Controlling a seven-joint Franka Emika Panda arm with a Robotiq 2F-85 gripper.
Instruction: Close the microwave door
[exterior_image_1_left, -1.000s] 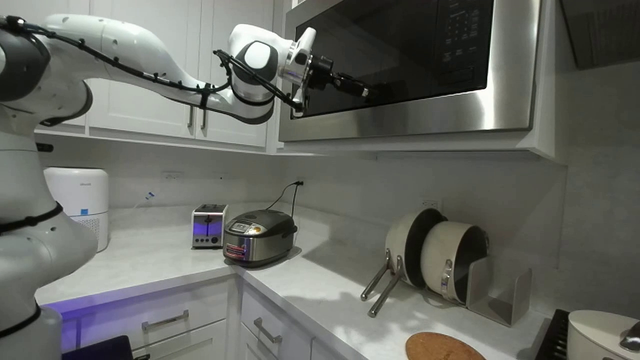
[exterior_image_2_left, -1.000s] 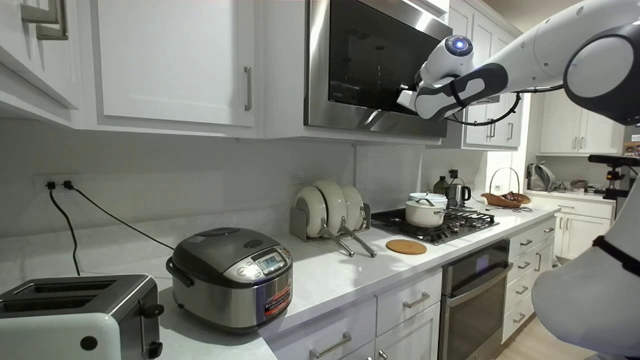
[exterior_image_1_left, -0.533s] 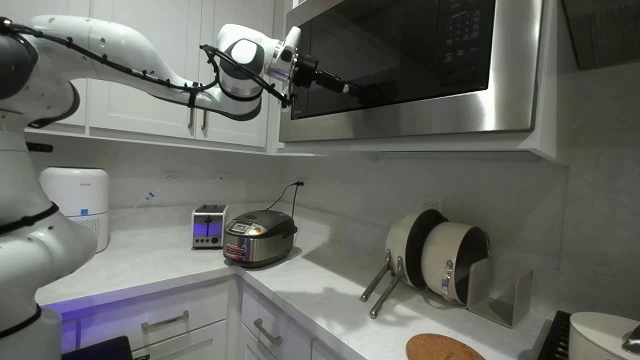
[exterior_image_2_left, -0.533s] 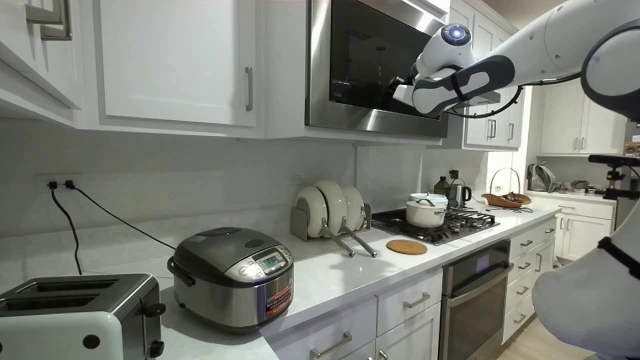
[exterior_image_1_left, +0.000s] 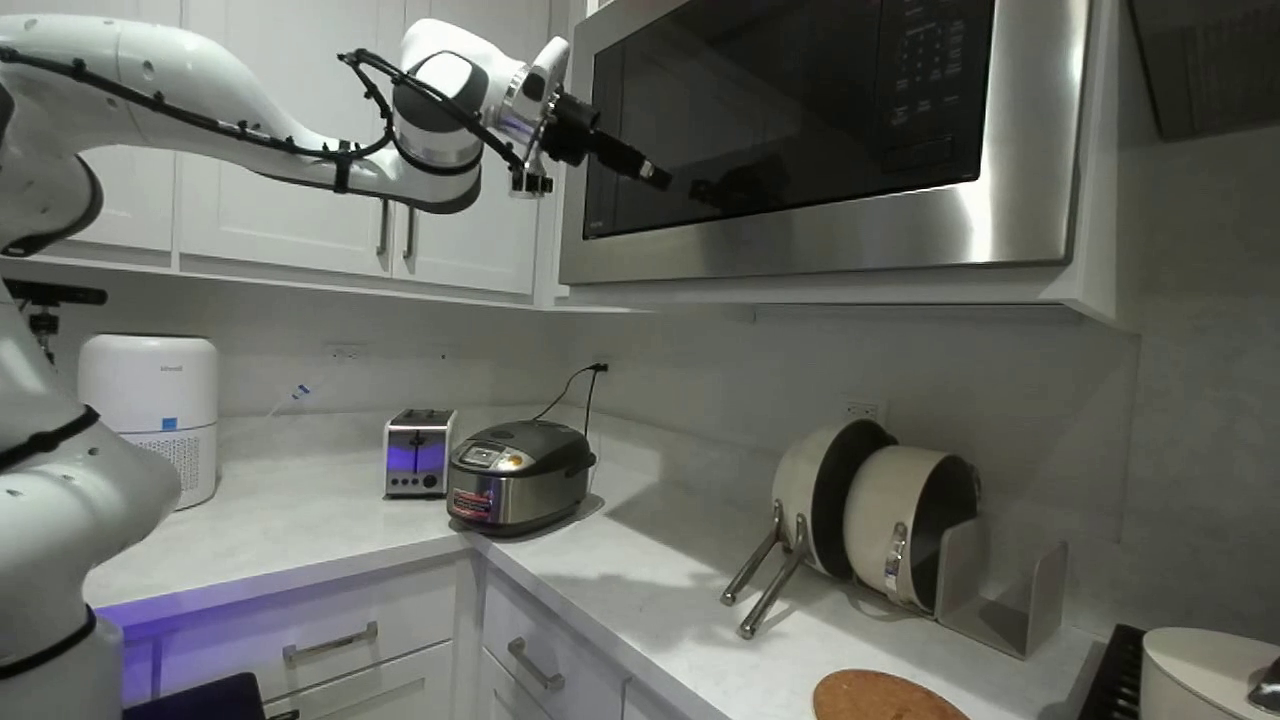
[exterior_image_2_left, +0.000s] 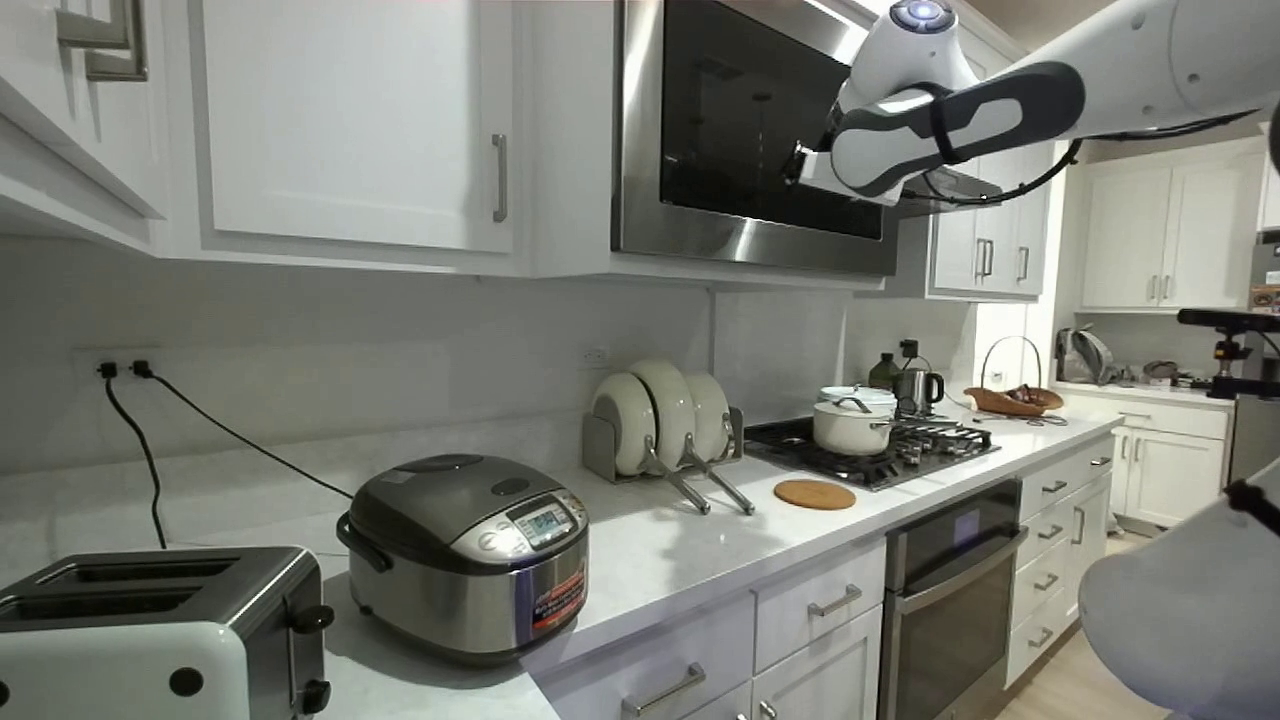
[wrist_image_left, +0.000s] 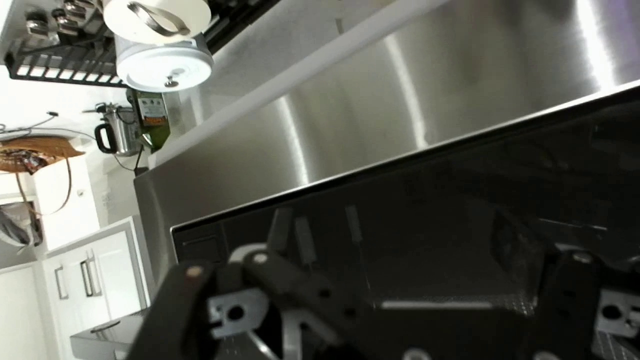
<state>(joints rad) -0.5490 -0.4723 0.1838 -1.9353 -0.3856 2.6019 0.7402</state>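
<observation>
The microwave door (exterior_image_1_left: 760, 120), dark glass in a steel frame, lies flat across the front of the wall microwave in both exterior views, with no gap along its visible edges. My gripper (exterior_image_1_left: 655, 175) hangs just in front of the lower part of the glass, apart from it, and its dark reflection shows beside it. In an exterior view the wrist mostly hides the gripper from the microwave door (exterior_image_2_left: 750, 120). Seen from the wrist, my gripper (wrist_image_left: 410, 290) has its finger linkages set wide apart, nothing held between them, with the microwave door (wrist_image_left: 400, 240) filling the space beyond.
White cabinets (exterior_image_1_left: 290, 140) adjoin the microwave. On the counter below are a rice cooker (exterior_image_2_left: 465, 560), a toaster (exterior_image_2_left: 150, 630), pans in a rack (exterior_image_2_left: 660, 415) and a cork mat (exterior_image_2_left: 815, 493). A pot (exterior_image_2_left: 850, 428) stands on the stove.
The arm has pulled back from the glass, so my gripper now stands clear of its reflection where it had met it before. The microwave door has not visibly moved.
</observation>
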